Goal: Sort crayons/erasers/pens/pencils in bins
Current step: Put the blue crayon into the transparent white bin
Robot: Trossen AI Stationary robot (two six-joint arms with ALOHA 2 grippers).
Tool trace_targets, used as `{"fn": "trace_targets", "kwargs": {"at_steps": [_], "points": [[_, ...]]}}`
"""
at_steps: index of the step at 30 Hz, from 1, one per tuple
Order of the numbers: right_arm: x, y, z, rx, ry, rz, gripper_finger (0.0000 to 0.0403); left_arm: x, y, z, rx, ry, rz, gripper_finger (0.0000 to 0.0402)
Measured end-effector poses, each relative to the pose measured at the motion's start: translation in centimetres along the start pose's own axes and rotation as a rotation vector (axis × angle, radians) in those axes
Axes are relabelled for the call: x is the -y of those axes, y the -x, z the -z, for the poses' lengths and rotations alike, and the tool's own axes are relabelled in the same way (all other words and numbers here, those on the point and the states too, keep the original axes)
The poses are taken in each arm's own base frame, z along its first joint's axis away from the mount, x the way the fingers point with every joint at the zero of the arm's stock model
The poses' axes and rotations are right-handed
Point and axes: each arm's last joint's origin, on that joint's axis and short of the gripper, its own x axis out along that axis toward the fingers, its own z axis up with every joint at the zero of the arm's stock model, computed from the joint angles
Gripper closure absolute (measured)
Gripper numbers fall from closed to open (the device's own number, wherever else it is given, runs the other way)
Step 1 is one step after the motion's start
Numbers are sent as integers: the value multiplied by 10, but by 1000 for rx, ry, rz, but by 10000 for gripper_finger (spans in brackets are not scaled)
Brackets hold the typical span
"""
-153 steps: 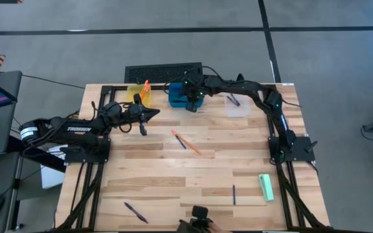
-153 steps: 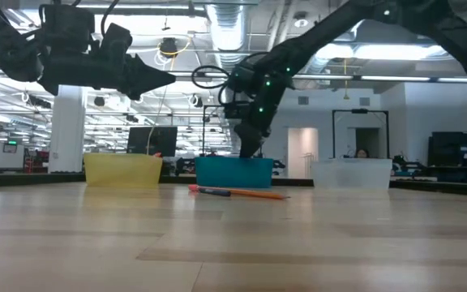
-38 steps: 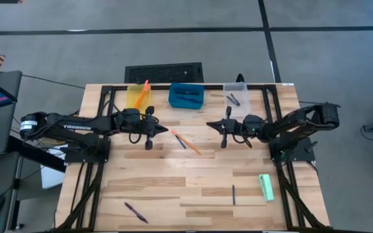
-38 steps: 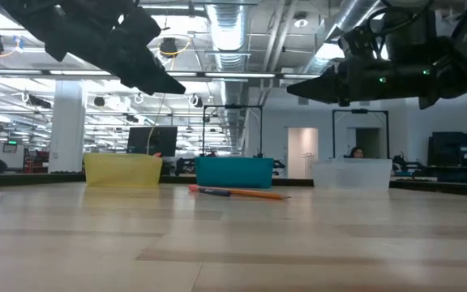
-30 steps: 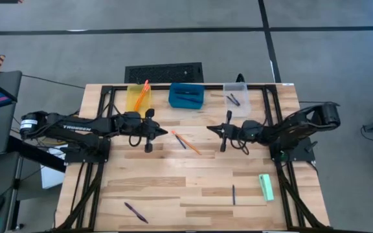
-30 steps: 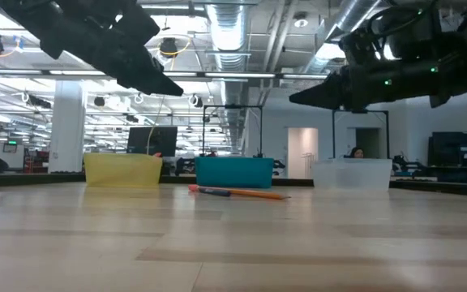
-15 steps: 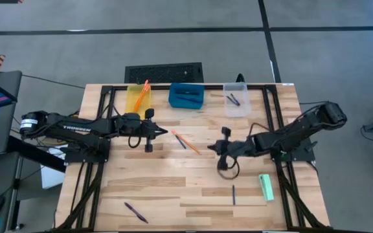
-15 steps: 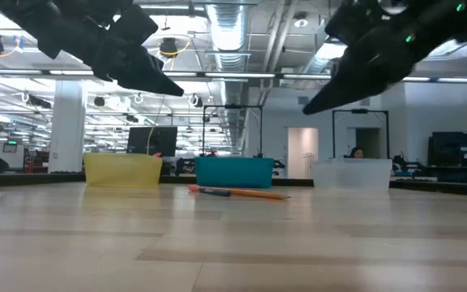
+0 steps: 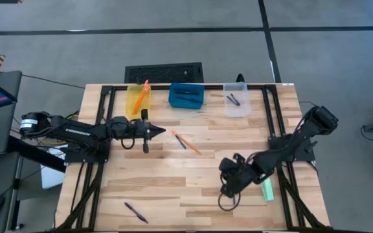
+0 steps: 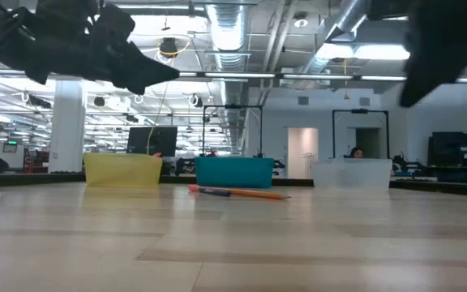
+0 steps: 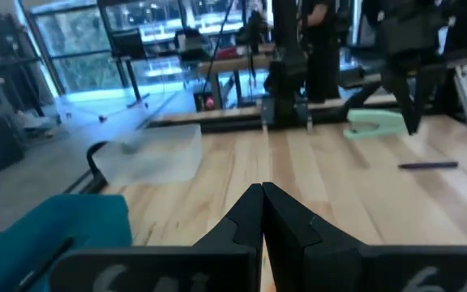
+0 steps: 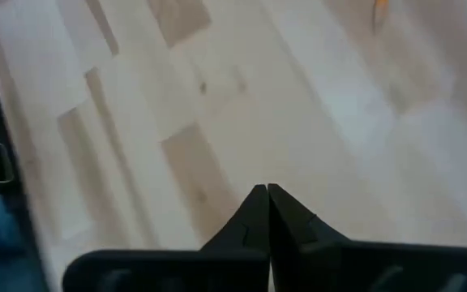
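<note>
Near the table's front right edge lies the mint-green stapler (image 9: 266, 187), a dark pen (image 9: 234, 194) just beside it, with the clenched, empty right gripper (image 9: 226, 188) hovering close while the left gripper (image 9: 163, 132), also clenched, waits near the yellow bin (image 9: 136, 98).

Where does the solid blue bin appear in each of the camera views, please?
High view: blue bin at the table's far edge, middle of three bins.
Low view: blue bin centre, far across the table.
Left wrist view: blue bin beside the clear bin.
Right wrist view: not in it.
Shared landmark: the clear bin beside it.
</note>
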Motion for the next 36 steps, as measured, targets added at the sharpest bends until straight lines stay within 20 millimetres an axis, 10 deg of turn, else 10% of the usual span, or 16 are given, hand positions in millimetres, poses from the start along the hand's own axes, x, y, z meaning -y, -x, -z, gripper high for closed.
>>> {"fn": "trace_targets", "kwargs": {"at_steps": [21, 36], "points": [[-38, -33, 54, -430, -712, 289, 205, 4, 1, 6, -46, 22, 112, 401], [-32, -68, 57, -403, -794, 391, 227, 14, 1, 7, -65, 38, 160, 401]]}}
